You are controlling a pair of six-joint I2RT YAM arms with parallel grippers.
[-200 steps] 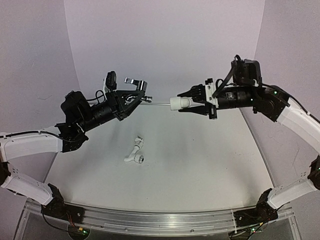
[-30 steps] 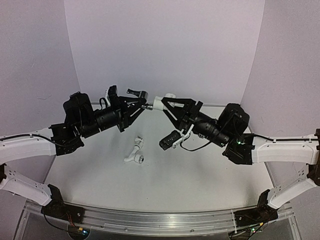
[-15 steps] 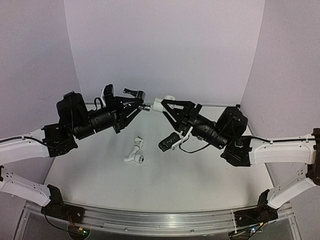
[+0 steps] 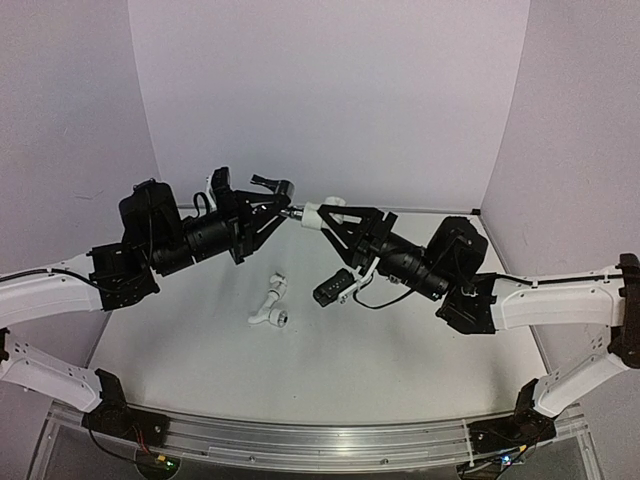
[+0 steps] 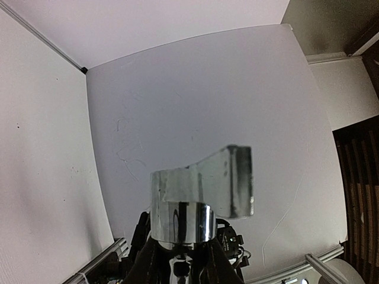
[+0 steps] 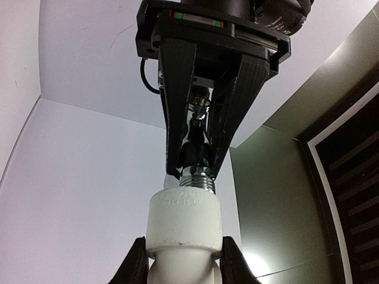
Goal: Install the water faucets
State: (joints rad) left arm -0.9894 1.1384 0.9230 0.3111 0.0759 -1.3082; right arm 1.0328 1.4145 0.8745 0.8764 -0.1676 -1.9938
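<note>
The left gripper [image 4: 281, 213] is clenched on the chrome faucet [image 5: 200, 198]. Its fingers [image 6: 176, 100] pinch the body just behind the threaded stem [image 6: 198, 173], and the lever handle stands out beyond them. The right gripper [image 6: 183, 269] is clenched on the white elbow fitting [image 6: 184, 219], which it holds below the wide collar.

Both parts hang in the air between the two arms, above the table [image 4: 400, 340]. The stem meets the mouth of the fitting. Several threads are visible outside the collar, so I judge that the screwing is only at its beginning.

To do this step well, stem and socket must stay on one line; in the right wrist view they look straight. I think one gripper should hold firm while the other turns, with only a light push along the axis. If the turning becomes hard too early, it is better to turn back and start the thread again, because plastic thread is easily crossed. The chrome is smooth and may slip between the fingers, so short turns with a new grip are safer.

The longer white pipe piece [image 4: 269, 307] lies on the table below, well apart from the joint.
</note>
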